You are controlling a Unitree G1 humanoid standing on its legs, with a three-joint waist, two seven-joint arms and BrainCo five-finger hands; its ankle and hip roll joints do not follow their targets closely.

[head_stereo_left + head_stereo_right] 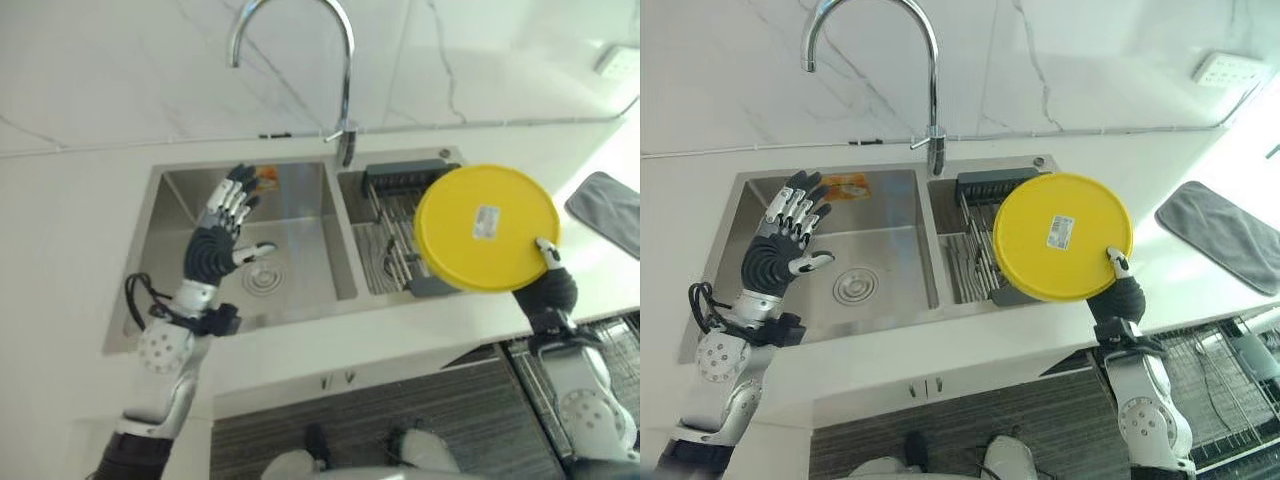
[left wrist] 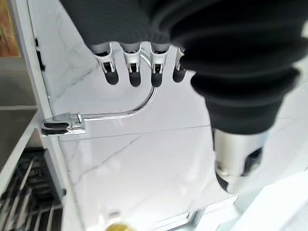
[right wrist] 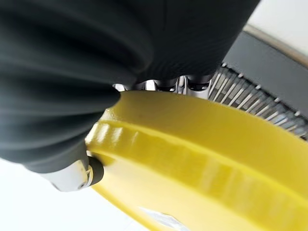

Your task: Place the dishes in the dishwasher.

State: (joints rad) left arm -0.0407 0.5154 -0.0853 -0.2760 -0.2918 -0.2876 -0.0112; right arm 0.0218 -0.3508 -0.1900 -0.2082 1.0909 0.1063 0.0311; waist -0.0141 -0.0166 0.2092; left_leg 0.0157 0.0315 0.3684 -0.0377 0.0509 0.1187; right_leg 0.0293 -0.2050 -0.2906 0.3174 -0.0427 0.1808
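The right robot hand grips a yellow plate by its lower edge, thumb over the rim, holding it raised above the dish rack in the sink's right basin. The left robot hand hovers over the left basin, fingers spread and empty. A grey cloth lies on the worktop.

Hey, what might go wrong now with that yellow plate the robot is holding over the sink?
The right hand pinches the yellow plate only at its edge, so it could slip or tilt out. Held over the drying rack, it might knock the rack or the faucet when swung away. The left hand hovers open, giving no support.
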